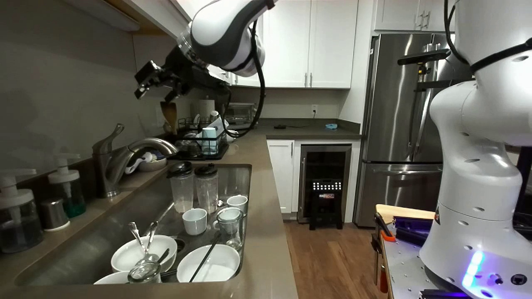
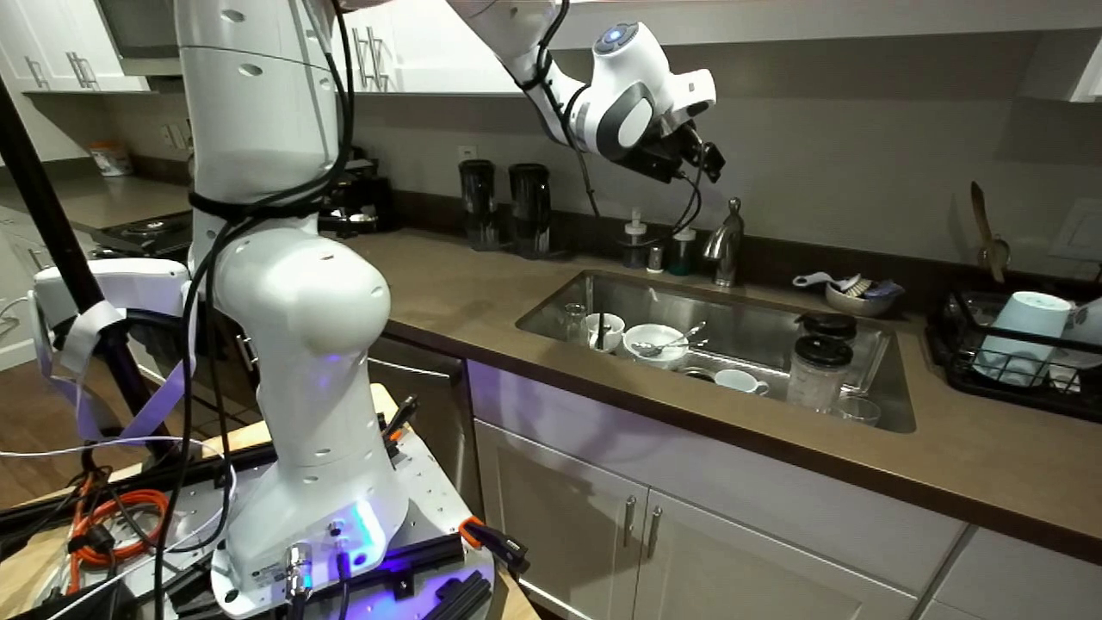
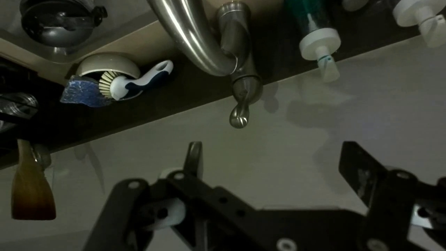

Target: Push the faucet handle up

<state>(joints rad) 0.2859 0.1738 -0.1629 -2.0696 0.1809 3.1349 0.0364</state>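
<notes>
Plainly, the hand [image 3: 271, 149] is spread wide, higher than the faucet handle [image 3: 239, 115] and apart from it. The slim lever rises tilted from the top of the faucet [image 1: 118, 167], which stands on the tabletop [image 1: 266, 253] beside the sink [image 2: 740, 319].

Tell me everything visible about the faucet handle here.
The faucet handle is a short, slim lever of what looks like silver metal, with a rounded tip and a broader, cap-like base. It sits atop the faucet body, its tip higher than the arched spout; in an exterior view it slants upward. Only the faucet body is seen touching it: the open gripper hangs apart and higher. Whether this position means on or off cannot be told.
</notes>
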